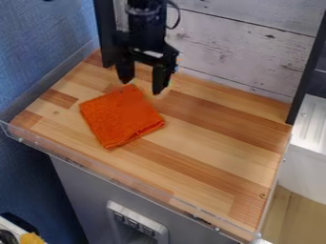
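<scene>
Striped wooden tabletop (216,143) carries one folded orange square cloth (121,116), left of centre. I see my black two-finger gripper (141,87) near its upper corner, jaws apart; thick folds would need low, gentle pinching.

soft, even light brightens the wooden counter (210,152), while the blue wall (39,57) darkens toward the bottom

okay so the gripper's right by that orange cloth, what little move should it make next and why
Probably ease the gripper slightly toward the middle of the orange cloth, fingers open: they are parted and grip nothing, and most of the cloth lies nearer the camera than they do.
</scene>
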Controlling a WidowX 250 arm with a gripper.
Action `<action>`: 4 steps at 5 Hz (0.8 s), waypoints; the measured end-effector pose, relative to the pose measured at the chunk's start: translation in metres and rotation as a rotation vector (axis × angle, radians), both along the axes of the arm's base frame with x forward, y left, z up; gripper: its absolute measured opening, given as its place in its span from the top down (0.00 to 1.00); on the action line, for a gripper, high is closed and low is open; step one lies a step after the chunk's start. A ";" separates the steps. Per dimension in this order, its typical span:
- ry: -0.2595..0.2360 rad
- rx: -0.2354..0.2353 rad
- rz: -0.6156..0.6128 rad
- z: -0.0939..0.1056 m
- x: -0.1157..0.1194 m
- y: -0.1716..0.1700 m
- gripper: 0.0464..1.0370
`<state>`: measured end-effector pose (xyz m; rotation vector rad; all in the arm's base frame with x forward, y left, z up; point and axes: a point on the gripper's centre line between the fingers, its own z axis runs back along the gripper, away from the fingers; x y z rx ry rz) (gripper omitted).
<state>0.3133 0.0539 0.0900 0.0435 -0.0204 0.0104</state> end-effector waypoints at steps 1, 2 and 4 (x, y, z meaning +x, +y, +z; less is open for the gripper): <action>-0.017 -0.019 0.017 0.012 -0.003 -0.006 0.04; -0.005 -0.042 0.028 0.020 -0.006 -0.009 0.04; -0.013 -0.067 0.025 0.035 0.000 -0.012 0.04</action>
